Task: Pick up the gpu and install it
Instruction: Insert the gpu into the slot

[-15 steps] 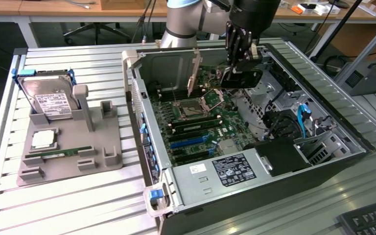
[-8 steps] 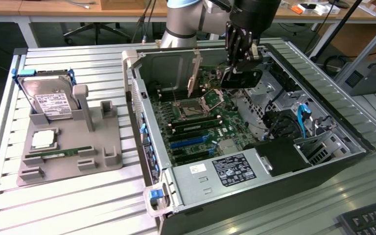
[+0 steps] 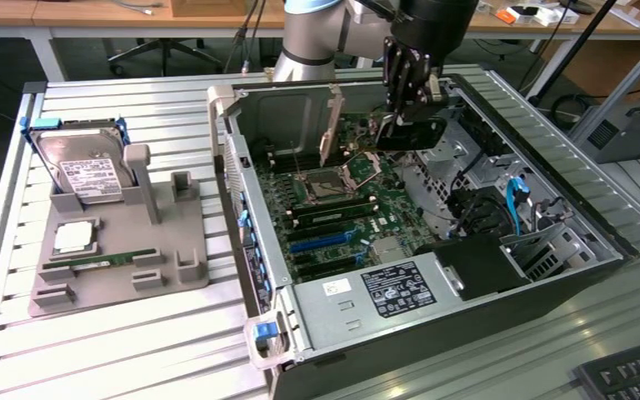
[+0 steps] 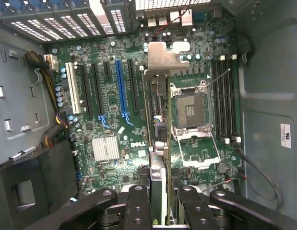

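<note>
The gpu [image 4: 159, 179] is held by the gripper [image 4: 162, 191], whose fingers [image 4: 138, 201] are clamped on its two faces. In the wrist view the card is seen edge-on, running away from the fingers, with its silver end bracket [image 4: 162, 57] at the far end. It is carried inside the open computer case [image 3: 582, 287], over the motherboard [image 4: 110, 115], in the strip between the blue slot [image 4: 122, 91] and the open processor socket [image 4: 191, 110]. The card appears to be clear of the board, though whether its lower edge touches a slot cannot be told from either view.

In the exterior view the gripper is seen toward the far side of the case, with the arm [image 3: 320, 33] rising behind it. The case is laid on its side on a slatted table [image 3: 109, 350], and a power supply [image 3: 382, 292] is fitted at its near end.

Toward the exterior view's left, well apart from the case, a grey holder [image 3: 176, 229] is set on the table. A hard drive [image 3: 87, 171] is propped upright in it, and a square processor [image 3: 73, 237] and a narrow green memory stick [image 3: 103, 260] are laid in it. A keyboard [image 3: 632, 375] is seen at the exterior view's lower right.
</note>
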`<action>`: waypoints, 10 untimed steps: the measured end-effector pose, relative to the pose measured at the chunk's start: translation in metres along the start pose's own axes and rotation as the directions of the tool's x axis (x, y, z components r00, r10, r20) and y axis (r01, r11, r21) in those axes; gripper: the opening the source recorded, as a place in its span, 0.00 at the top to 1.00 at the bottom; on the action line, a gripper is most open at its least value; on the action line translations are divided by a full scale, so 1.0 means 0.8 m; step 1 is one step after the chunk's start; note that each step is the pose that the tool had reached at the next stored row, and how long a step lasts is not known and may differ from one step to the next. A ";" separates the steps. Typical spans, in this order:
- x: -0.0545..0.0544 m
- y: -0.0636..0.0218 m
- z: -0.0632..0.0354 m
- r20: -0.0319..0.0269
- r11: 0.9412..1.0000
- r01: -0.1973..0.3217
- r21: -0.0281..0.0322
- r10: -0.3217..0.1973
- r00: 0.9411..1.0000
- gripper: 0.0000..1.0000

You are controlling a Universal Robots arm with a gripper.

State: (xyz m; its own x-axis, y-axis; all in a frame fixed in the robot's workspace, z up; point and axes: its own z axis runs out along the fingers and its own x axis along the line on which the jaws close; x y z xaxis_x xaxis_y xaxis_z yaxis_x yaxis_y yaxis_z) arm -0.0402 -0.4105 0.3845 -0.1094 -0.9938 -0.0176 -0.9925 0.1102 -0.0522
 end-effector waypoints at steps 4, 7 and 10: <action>0.000 0.000 0.000 0.000 1.000 0.008 0.000 -0.008 1.000 0.73; 0.000 0.000 0.000 0.001 1.000 0.014 0.000 -0.014 1.000 0.73; 0.001 0.000 0.000 0.001 1.000 0.022 0.000 -0.022 1.000 0.73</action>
State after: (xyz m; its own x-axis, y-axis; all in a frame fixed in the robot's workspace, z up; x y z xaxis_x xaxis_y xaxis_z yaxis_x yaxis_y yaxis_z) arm -0.0402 -0.4111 0.3845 -0.0875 -0.9960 -0.0176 -0.9947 0.0884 -0.0522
